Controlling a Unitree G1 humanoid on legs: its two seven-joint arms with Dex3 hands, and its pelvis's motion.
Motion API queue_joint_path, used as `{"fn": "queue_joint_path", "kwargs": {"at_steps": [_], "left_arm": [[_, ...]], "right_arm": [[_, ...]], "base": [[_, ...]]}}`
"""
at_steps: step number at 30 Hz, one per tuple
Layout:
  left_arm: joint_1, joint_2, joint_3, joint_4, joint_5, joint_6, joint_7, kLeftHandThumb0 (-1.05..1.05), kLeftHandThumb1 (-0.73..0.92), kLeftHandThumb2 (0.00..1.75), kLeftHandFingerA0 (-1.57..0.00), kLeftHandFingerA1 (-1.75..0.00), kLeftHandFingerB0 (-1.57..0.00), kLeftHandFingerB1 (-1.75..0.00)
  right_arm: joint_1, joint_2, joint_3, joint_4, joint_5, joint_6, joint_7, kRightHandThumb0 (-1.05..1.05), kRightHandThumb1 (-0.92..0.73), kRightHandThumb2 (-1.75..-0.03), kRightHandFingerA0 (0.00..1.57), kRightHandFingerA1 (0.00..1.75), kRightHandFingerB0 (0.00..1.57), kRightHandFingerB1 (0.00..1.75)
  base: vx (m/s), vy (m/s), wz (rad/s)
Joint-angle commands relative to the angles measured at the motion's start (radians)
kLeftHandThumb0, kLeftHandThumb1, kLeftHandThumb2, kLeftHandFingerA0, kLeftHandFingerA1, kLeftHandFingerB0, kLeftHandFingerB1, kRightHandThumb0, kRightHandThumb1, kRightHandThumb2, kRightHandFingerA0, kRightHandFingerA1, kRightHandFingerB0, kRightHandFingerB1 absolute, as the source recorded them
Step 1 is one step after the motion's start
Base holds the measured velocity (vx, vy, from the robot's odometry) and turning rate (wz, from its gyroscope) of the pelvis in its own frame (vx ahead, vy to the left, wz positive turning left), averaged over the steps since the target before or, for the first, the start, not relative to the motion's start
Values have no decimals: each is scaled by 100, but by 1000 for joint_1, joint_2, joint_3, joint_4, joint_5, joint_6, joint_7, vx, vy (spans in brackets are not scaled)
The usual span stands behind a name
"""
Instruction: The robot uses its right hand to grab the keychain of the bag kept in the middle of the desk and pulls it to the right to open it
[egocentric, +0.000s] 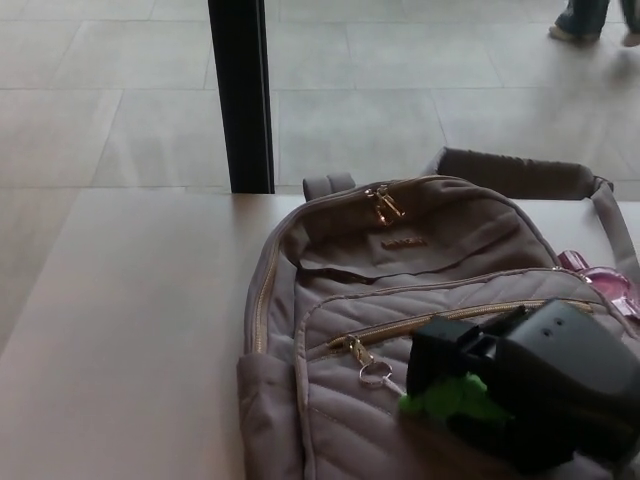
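A taupe quilted backpack (420, 300) lies flat on a pale surface (130, 330), its top handle toward the far edge and one padded shoulder strap (520, 175) trailing behind it to the right. Two gold zipper pulls (385, 205) sit together at the crown of the main compartment. Across the front pocket runs a gold zipper (400, 328), partly hidden on the right by the robot's right hand (520, 385). At the zipper's left end a gold slider carries a small metal ring (375, 374), from which a thin link leads to a bright green keychain (455, 398).

The black right hand enters from the lower right and rests over the front pocket; its fingers (445, 355) close around the green keychain, part of which protrudes below them. The link between ring and keychain looks drawn straight.

A pink translucent object (605, 285) lies at the right side of the backpack. Beyond the surface are a tiled floor (120, 110), a black vertical post (240, 95), and a person's feet (595, 25) at the upper right.
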Motion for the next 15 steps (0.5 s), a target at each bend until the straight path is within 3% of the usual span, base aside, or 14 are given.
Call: {"fn": "queue_joint_path", "kwargs": {"at_steps": [1,2,4,8,11,12,15], "left_arm": [[26,7,-4,-17,-7,-27,-11,-89,92,87,-55,-61,-45,-46],[26,6,-4,-17,-7,-25,-10,-88,92,87,-54,-60,-44,-46],[35,6,-8,-11,-2,-32,-4,-88,92,84,-56,-58,-47,-45],[47,8,-18,-6,4,-62,-11,-90,91,87,-57,-61,-46,-46],[46,8,-16,-5,-2,-59,-17,-91,91,88,-58,-62,-46,-46],[45,8,-15,-5,-3,-55,-16,-89,92,85,-57,-62,-45,-45],[40,11,-15,-8,-4,-38,-7,-89,92,88,-59,-61,-46,-45]], "right_arm": [[-76,2,-8,39,-7,50,50,-31,-40,-134,107,175,77,164],[-102,-1,-14,48,-5,65,66,-30,-44,-129,105,175,73,170],[-133,-11,-22,68,2,70,78,-29,-53,-113,98,175,76,157],[-230,-48,-35,136,0,46,82,-31,-55,-114,98,175,78,159],[-281,-70,-46,162,-3,48,94,-27,-46,-113,96,175,73,160],[-291,-76,-48,168,-2,49,96,-27,-49,-108,96,175,79,136],[-305,-90,-68,191,4,44,84,-24,-48,-114,99,175,81,145]], "base": [[0,0,0],[0,0,0],[0,0,0],[0,0,0],[0,0,0],[0,0,0],[0,0,0]]}}
